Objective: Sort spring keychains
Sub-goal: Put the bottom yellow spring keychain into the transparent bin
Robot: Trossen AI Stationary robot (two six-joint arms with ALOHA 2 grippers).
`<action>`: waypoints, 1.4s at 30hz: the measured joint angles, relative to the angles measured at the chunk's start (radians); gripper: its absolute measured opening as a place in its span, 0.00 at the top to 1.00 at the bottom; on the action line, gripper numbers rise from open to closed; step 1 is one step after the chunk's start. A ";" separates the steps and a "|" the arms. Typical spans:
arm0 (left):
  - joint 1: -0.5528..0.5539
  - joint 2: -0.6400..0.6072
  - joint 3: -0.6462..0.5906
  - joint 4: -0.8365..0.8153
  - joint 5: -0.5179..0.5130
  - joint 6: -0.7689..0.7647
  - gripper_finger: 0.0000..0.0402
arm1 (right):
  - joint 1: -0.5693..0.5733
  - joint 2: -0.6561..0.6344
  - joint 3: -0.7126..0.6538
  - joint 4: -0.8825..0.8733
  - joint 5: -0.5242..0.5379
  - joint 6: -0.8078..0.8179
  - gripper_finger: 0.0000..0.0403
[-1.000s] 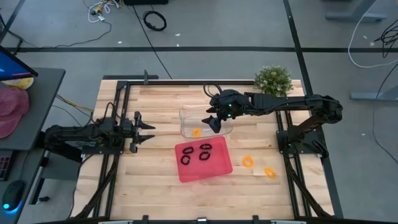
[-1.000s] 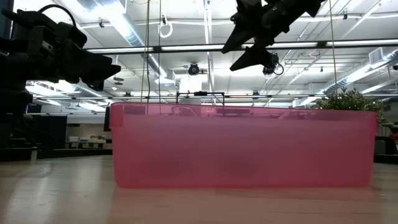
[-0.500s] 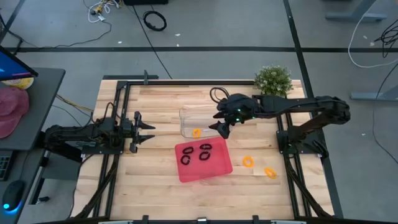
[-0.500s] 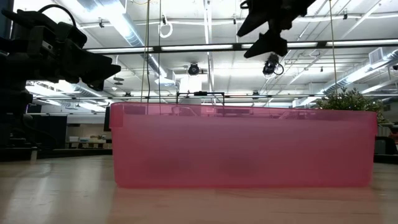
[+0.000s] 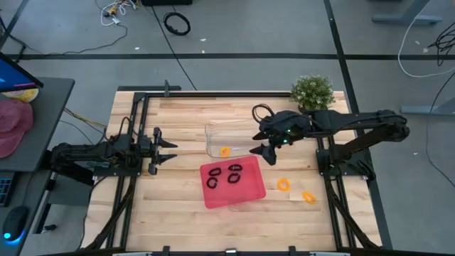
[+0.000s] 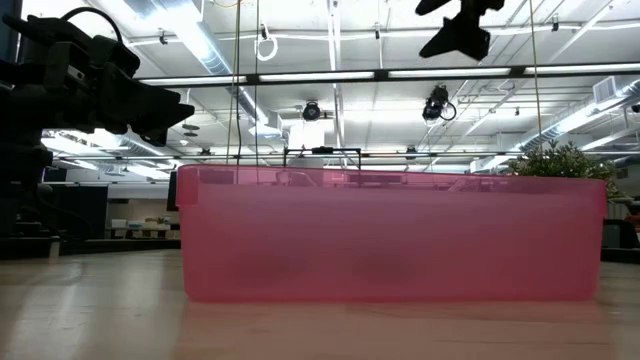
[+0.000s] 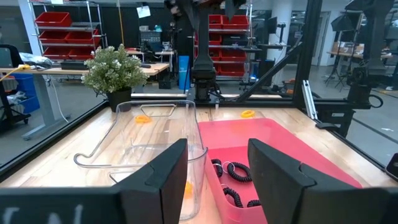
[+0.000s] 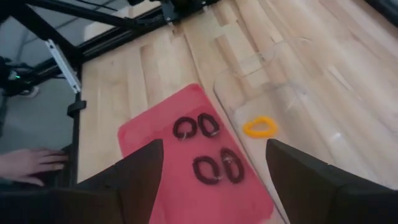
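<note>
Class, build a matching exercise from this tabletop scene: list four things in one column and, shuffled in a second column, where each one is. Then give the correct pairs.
Column one:
1. black spring keychains
2. lone orange spring keychain
3. two orange spring keychains
4. potted plant

Column two:
A. bare wood, right of the red tray
B. far right corner of the table
C. inside the red tray
D. inside the clear container

Pairs: 1-C, 2-D, 3-A, 4-B

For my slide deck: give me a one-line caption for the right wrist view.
Open right gripper above red tray holding four black keychains, one orange keychain in the clear bin.
</note>
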 joint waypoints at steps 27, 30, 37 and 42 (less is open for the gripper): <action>0.000 0.000 0.000 0.000 0.000 0.000 0.57 | 0.253 0.011 0.256 -0.610 0.212 0.268 0.30; 0.000 0.000 0.000 0.000 0.000 0.000 0.57 | 0.270 0.011 0.256 -0.674 0.212 0.321 0.30; 0.000 0.000 0.000 0.000 0.000 0.000 0.57 | 0.320 0.011 0.256 -0.768 0.210 0.414 0.35; 0.000 0.000 0.000 0.000 0.000 0.000 0.57 | 0.353 0.011 0.256 -0.769 0.209 0.449 0.38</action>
